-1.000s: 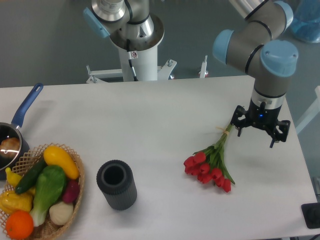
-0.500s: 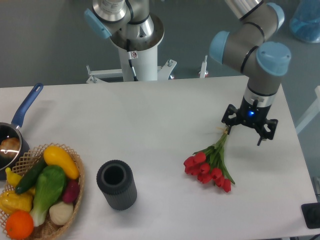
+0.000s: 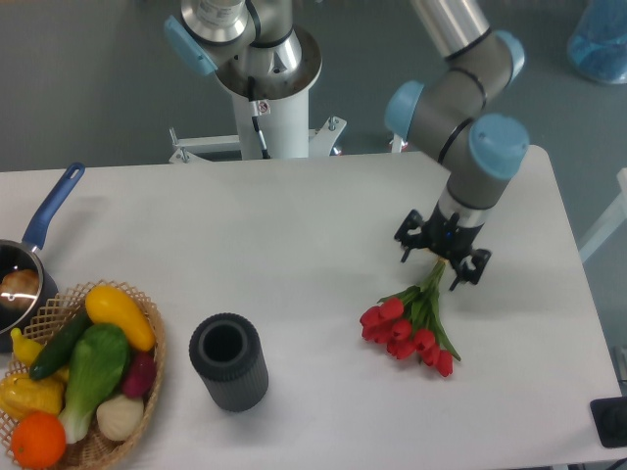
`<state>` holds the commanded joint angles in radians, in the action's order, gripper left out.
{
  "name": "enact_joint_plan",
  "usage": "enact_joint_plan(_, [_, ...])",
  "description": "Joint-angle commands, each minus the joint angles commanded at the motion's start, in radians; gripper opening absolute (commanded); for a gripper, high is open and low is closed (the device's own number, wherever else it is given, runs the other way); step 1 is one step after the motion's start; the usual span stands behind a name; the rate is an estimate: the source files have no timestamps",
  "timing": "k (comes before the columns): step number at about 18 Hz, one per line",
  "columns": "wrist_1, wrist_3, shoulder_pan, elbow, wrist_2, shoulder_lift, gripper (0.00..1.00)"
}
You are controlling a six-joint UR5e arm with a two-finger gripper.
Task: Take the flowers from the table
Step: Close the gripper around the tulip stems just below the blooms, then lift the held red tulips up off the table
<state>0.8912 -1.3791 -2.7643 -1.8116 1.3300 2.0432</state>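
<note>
One end effector (image 3: 440,255), fingers apart, hovers over the flowers' (image 3: 409,322) stems; no writing legible.

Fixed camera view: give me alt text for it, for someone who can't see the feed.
A robot arm's open gripper hangs over the stem end of a bunch of red tulips lying on a white table. At left sit a black cylinder, a wicker basket of vegetables and a blue-handled pan.

One bunch of flowers (image 3: 409,325), one basket (image 3: 147,377)
</note>
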Motion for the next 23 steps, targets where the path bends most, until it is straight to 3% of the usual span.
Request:
enact_joint_plan(6, [-0.002,-0.005,-0.001,0.003,-0.003,0.018,0.98])
enact_joint_plan(11, [-0.002,-0.006,-0.014,0.009,-0.006,0.015,0.57])
enact_joint_plan(12, [0.000,-0.006,-0.014,0.009,-0.006,0.014,0.30])
enact_joint_plan(13, [0.000,-0.006,-0.015,0.009,-0.006,0.012,0.10])
enact_joint_plan(14, [0.000,-0.008,-0.020,0.009,-0.006,0.009,0.00])
enact_joint_plan(18, [0.000,-0.003,-0.031,0.014,-0.003,-0.003,0.00])
enact_joint_plan(23, [0.006,0.018,-0.034,0.080,0.012,-0.024,0.00])
